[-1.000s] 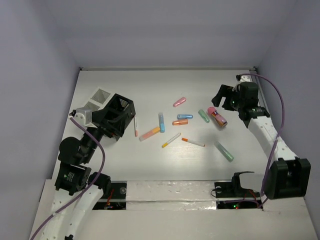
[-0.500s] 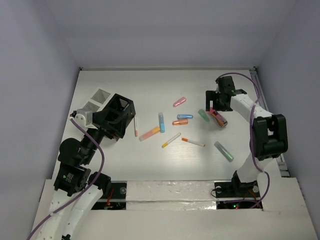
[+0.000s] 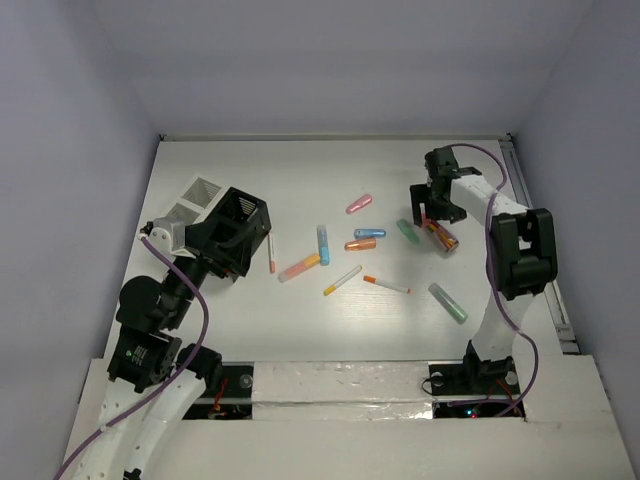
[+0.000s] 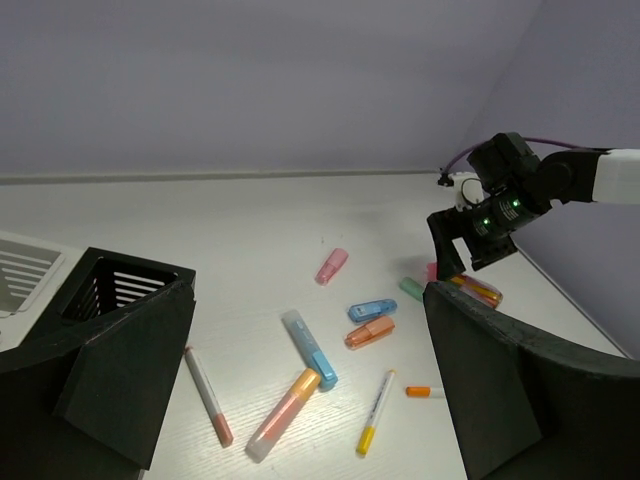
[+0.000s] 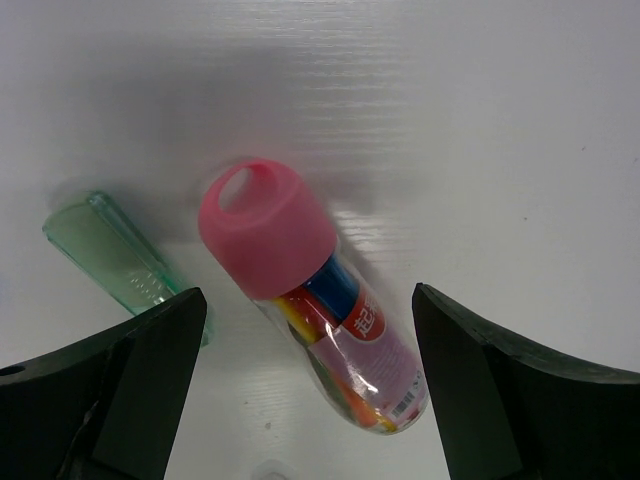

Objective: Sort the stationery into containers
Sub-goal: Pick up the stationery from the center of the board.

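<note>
The right gripper has swung in from the table's right edge over the last second and now hangs above the clear plastic tube with a pink cap. Its elbow is folded up closer to the table's middle than before. In the wrist view its jaws are spread, one on each side of the tube, and neither touches it. The tube lies flat on the white table, packed with coloured pieces. A pale green capsule marker sits just beside it, one end hidden behind a finger.

The left gripper has not moved. Its jaws are spread wide and hold nothing, next to the black divided box and the white compartmented box.

The loose stationery lies where it did:
- the pink marker
- the blue marker
- the orange marker
- the teal marker
- the white pen with a yellow end
</note>
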Controlling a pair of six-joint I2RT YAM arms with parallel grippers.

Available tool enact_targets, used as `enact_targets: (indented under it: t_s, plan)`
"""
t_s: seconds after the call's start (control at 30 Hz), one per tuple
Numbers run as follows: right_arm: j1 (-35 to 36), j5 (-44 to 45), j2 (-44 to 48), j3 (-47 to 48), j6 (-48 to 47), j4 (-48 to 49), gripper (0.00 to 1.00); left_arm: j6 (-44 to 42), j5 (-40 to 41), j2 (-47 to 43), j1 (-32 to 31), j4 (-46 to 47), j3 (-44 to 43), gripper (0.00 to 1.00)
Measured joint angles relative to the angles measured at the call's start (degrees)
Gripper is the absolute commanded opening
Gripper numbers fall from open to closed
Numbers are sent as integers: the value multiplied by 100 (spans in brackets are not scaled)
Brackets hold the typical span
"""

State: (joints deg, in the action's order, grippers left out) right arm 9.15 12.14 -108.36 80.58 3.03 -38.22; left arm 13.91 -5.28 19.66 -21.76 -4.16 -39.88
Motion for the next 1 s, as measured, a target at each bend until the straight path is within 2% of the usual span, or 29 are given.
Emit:
enact_targets:
  t_s: [0.17, 0.4, 0.47, 0.57, 0.67, 0.73, 0.9, 0.93, 1.0]
  plan:
    - [109, 164, -337, 409, -94, -282, 84, -2, 2, -2, 0, -2, 0, 99]
    - [144, 422, -732, 846, -264, -468, 83, -20, 46, -61, 0, -4, 0, 99]
    - [144, 470, -826, 866, -330, -518, 76, -35, 61, -72, 0, -4, 0, 99]
    - [144, 549, -1023, 942, -369, -570, 74, -44, 81, -72, 0, -9, 0, 99]
    - [144, 621, -1126, 1049, -426, -621, 65, -59, 85, -72, 0, -11, 0, 99]
    - [144, 658, -1130, 1056, -457, -632, 54, -59, 85, -72, 0, -11, 0, 99]
    - [144, 772, -1130, 1056, -501, -636, 41, -61, 85, -72, 0, -13, 0, 99]
    - [144, 804, -1130, 1056, -505, -636, 34, -61, 85, -72, 0, -15, 0, 99]
    - [144, 883, -1130, 1056, -520, -634, 28, -61, 85, -72, 0, -15, 0, 99]
